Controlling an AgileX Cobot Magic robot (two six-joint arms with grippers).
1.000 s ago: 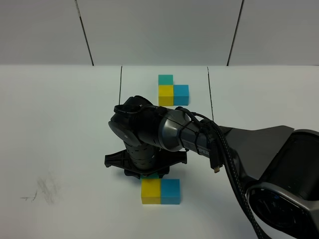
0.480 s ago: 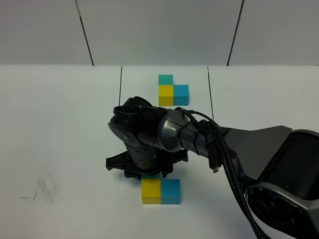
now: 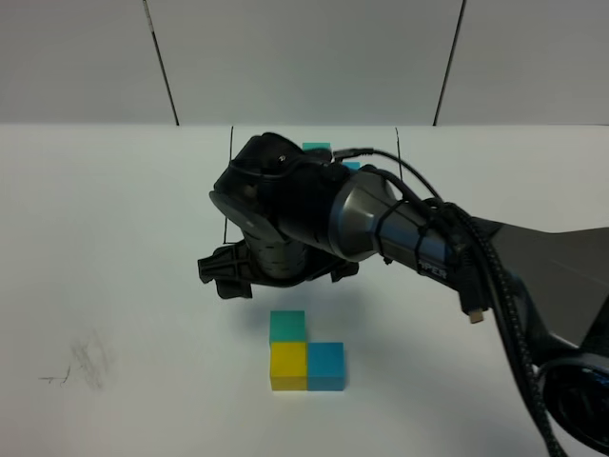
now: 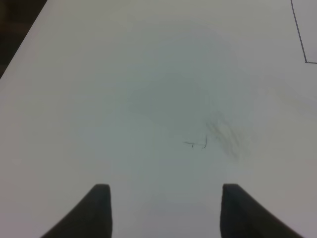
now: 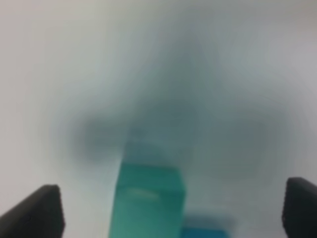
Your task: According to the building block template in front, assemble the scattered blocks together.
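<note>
Near table (image 3: 114,238) edge: teal-green (image 3: 287,327), yellow (image 3: 288,366), blue (image 3: 325,367) matte cubes joined in L. Right gripper (image 5: 171,203) fingers spread, released above. Left gripper (image 4: 163,210) spread, empty. Assembly judged complete; comparison against far template (image 3: 316,147), mostly hidden, then retreat.

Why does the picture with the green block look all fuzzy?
In the right wrist view, the teal-green block and blue block are blurred and soft-edged, with a smeared dark shadow above them. The exterior high view is sharp, showing the same teal-green block crisply. The left wrist view is slightly soft and evenly lit, with faint scuff marks on the table.
</note>
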